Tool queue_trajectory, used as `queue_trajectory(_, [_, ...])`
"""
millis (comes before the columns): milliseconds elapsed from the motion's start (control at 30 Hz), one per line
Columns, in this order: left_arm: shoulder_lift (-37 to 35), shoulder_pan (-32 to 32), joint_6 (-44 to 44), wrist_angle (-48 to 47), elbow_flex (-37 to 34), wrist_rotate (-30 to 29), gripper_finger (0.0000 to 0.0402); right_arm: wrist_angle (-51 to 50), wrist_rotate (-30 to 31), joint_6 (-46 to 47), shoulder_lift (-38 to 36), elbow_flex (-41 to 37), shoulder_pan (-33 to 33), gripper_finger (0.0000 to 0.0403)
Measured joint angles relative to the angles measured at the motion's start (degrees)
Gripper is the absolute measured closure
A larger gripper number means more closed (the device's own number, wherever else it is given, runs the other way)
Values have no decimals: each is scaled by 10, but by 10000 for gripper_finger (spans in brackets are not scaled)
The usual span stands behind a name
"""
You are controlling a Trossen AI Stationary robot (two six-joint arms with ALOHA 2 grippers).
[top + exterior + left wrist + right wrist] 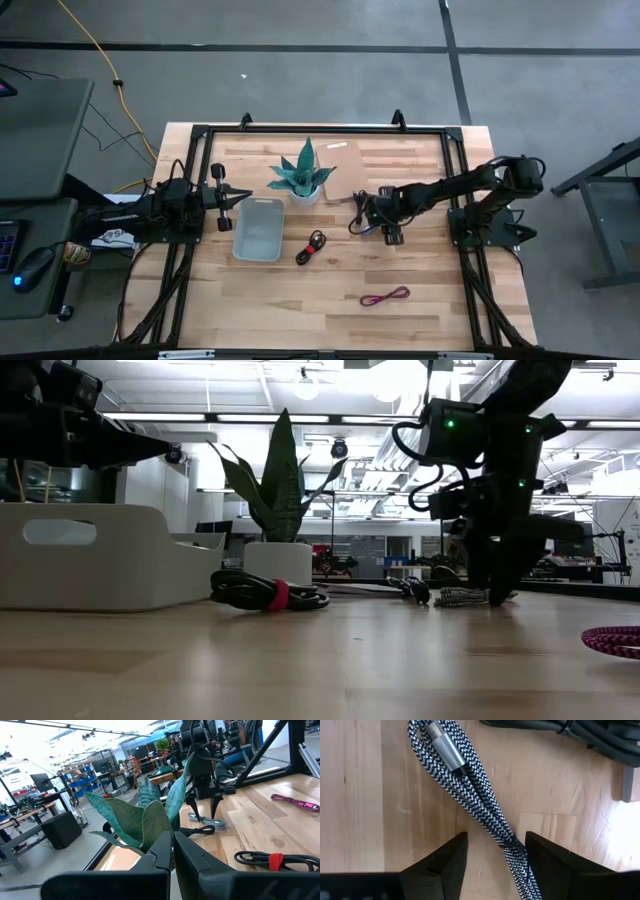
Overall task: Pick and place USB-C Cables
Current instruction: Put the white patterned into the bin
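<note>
My right gripper (pixel 496 840) points down at the table, open. Its fingers stand on either side of the silver-grey braided cable (pixel 470 785), which lies flat on the wood with its metal plug (pixel 445 750) on top. The black cable (pixel 358 215) lies just beyond it toward the plant. The black cable with the red tie (pixel 313 246) rests right of the grey tray (pixel 258 245). The magenta cable (pixel 385 296) lies near the table's near edge. My left gripper (pixel 230 200) hovers shut at the tray's left end. My right gripper comes from above with its fingers across the silver-grey cable's narrow part (pixel 512 845), which runs between them close to one finger (pixel 555 865). Whether that finger touches the cable I cannot tell. The cable lies flat on the table.
A potted plant (pixel 303 175) stands behind the tray at the table's middle. A brown card (pixel 345 180) lies right of the pot. A black frame (pixel 320 130) borders the table. Bare wood lies between the red-tied cable and the magenta one.
</note>
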Motion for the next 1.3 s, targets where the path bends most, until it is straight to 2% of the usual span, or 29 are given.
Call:
queue_trajectory(133, [0, 0, 0, 0, 0, 0, 401, -5, -11, -1, -1, -1, 0, 278])
queue_trajectory(300, [0, 0, 0, 0, 0, 0, 401, -40, -15, 7, -3, -1, 0, 381])
queue_trajectory(500, [0, 0, 0, 0, 0, 0, 401, -126, -12, 58, -36, -10, 4, 382])
queue_trajectory(600, [0, 0, 0, 0, 0, 0, 401, -107, -23, 65, -77, -6, 17, 395])
queue_trajectory(767, [0, 0, 0, 0, 0, 0, 401, -76, -20, 134, -150, -7, 48, 397])
queue_trajectory(867, [0, 0, 0, 0, 0, 0, 401, 23, -22, 153, -192, -27, 78, 398])
queue_trajectory(1000, [0, 0, 0, 0, 0, 0, 401, 246, -20, 159, -228, -101, 112, 399])
queue_trajectory(1133, [0, 0, 0, 0, 0, -2, 401, 495, 7, 172, -222, -183, 133, 400])
queue_trajectory(1300, [0, 0, 0, 0, 0, -2, 401, 771, 89, 122, -181, -238, 157, 400])
